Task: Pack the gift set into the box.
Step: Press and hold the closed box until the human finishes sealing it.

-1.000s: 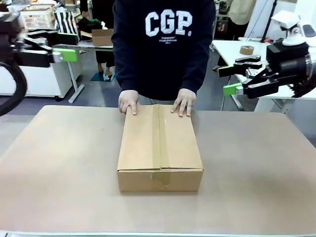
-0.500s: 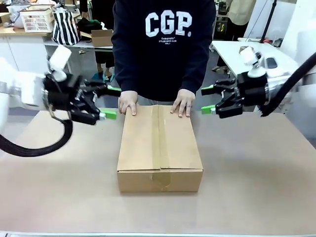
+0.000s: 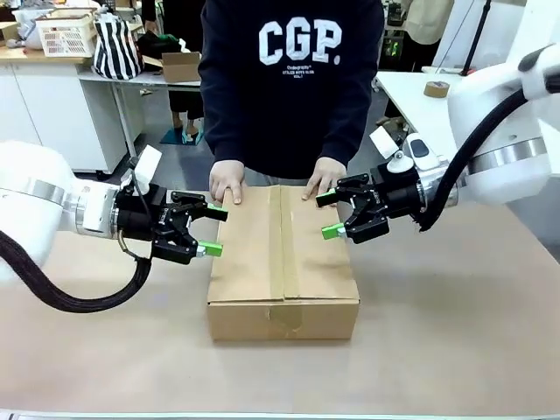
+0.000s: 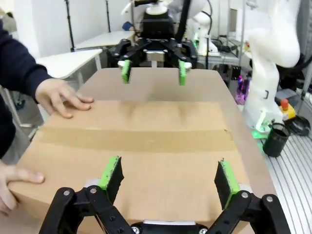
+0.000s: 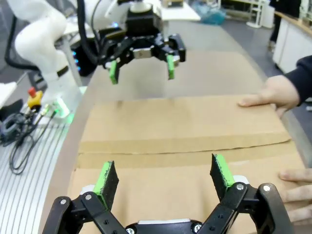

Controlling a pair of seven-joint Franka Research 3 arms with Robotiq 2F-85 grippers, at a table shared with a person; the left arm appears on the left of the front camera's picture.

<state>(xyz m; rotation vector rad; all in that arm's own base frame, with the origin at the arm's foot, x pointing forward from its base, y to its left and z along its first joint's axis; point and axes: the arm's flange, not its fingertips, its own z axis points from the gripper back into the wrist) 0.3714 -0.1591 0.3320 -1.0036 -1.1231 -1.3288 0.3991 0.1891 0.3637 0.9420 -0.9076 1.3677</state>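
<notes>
Box (image 3: 283, 262) closed, taped | left gripper (image 3: 213, 230) spread wide, empty, at left edge | right gripper (image 3: 326, 215) likewise, right edge

Box (image 3: 283, 262) sat mid-table (image 3: 455, 332), its seam running front to back. The person stood behind it at the far side, one hand (image 3: 227, 181) and the other hand (image 3: 325, 181) resting on its far edge. The left gripper (image 3: 215, 230) hung just beside the box's left side and the right gripper (image 3: 325, 215) by its right edge, facing each other across the top.

The box (image 3: 283, 262) rests closed on the table (image 3: 455, 332).
</notes>
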